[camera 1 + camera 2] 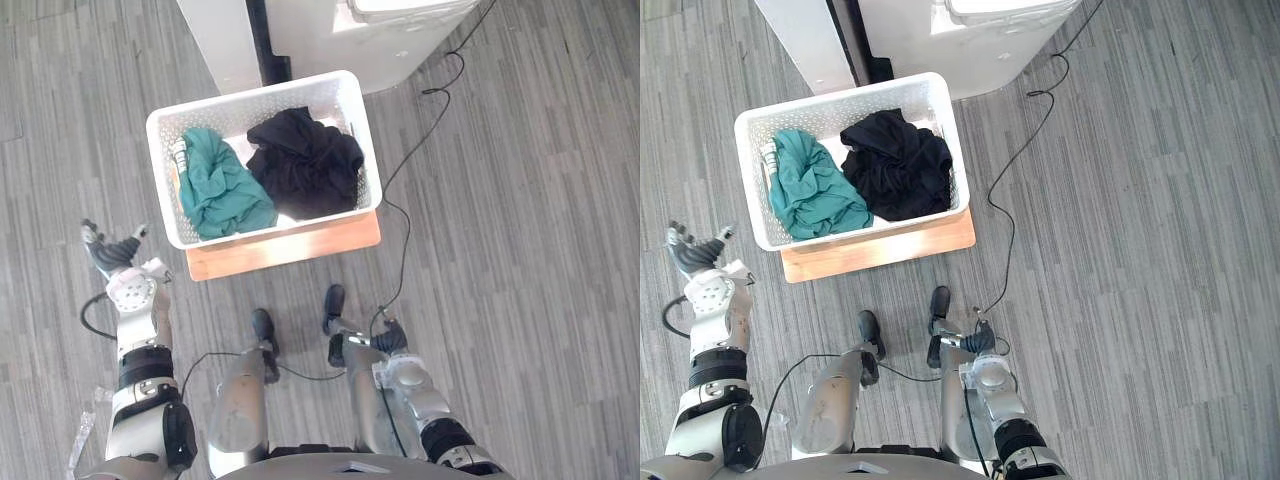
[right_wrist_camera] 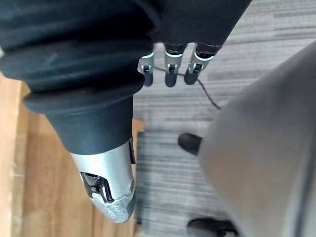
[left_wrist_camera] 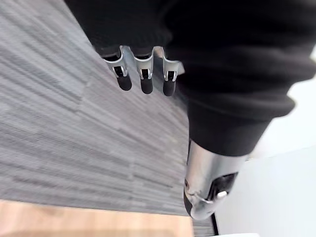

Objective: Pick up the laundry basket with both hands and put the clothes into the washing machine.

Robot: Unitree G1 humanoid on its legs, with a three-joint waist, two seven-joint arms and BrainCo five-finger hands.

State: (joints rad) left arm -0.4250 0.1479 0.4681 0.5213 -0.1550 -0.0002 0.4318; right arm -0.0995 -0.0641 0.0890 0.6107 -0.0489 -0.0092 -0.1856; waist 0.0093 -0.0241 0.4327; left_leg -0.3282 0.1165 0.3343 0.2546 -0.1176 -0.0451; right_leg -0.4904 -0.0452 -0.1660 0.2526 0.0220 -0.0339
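Laundry basket of white perforated plastic (image 1: 280, 226), upper centre, untouched.
A green garment (image 1: 220, 187) and a black garment (image 1: 306, 160) lie inside; left hand (image 1: 113, 251), lower left, and right hand (image 1: 386, 336), lower centre, are apart from it, fingers straight, empty.

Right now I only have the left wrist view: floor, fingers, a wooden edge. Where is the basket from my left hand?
Observer: The laundry basket sits on a wooden platform, ahead and right of the open left hand, apart from it.
Operator: And the right hand?
Observer: The right hand hangs open, nearer you than the platform, clear of the basket.
Operator: Clothes in?
Observer: Yes, a green garment left, a black garment right.
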